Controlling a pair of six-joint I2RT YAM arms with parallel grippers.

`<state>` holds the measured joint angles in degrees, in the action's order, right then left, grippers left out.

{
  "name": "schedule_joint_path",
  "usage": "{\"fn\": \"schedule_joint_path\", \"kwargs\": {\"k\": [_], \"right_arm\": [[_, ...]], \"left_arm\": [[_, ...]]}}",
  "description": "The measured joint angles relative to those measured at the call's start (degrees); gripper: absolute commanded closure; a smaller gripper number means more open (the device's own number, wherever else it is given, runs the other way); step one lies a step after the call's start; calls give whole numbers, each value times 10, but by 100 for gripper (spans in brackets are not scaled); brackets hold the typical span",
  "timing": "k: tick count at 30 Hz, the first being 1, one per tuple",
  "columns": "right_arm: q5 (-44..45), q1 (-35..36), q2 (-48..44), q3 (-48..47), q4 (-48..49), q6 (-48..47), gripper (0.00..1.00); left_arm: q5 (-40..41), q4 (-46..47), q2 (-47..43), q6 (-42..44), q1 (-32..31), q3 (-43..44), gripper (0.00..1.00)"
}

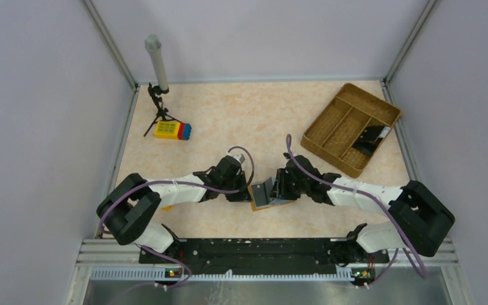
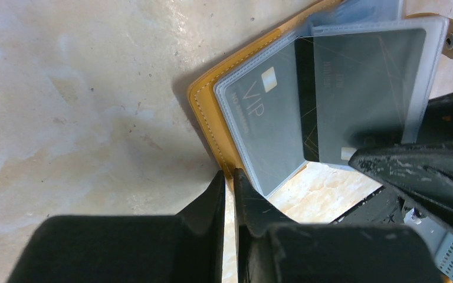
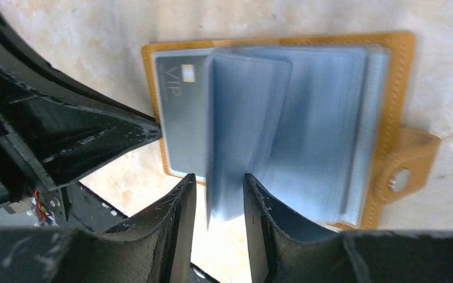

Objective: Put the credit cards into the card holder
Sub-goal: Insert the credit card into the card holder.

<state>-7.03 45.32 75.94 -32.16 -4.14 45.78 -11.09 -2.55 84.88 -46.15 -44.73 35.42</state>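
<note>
My left gripper (image 2: 228, 187) is pinched tight on the cover edge of the open orange-tan leather card holder (image 2: 203, 97). My right gripper (image 3: 218, 197), narrow, straddles a raised clear plastic sleeve (image 3: 239, 118); whether it grips, I cannot tell.

Left gripper (image 1: 250, 190), right gripper (image 1: 279, 189) jammed against card holder (image 1: 268, 198), no lane between. Woven tray (image 1: 351, 127) blocks 2 o'clock; toy block (image 1: 172, 131), tripod (image 1: 159, 108) at 10. Twelve o'clock open.

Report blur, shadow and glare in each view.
Right wrist: the plastic sleeves are blurred, the card holder rim sharper. Left wrist: sharp, VIP card legible, soft shadow left of the card holder. Top external: even light, no glare.
</note>
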Motion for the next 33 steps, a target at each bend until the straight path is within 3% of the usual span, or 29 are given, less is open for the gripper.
{"fn": "schedule_joint_path", "kwargs": {"k": [11,21,33], "right_arm": [[55,64,44,-81,-38,-31,61],[66,71,51,-85,-42,-38,42],[70,71,51,-85,-41,-37,39]], "left_arm": [[2,0,-1,0,1,0,88],[20,-28,-46,12,34,-21,84],[24,-85,-122,40,92,-30,83]]}}
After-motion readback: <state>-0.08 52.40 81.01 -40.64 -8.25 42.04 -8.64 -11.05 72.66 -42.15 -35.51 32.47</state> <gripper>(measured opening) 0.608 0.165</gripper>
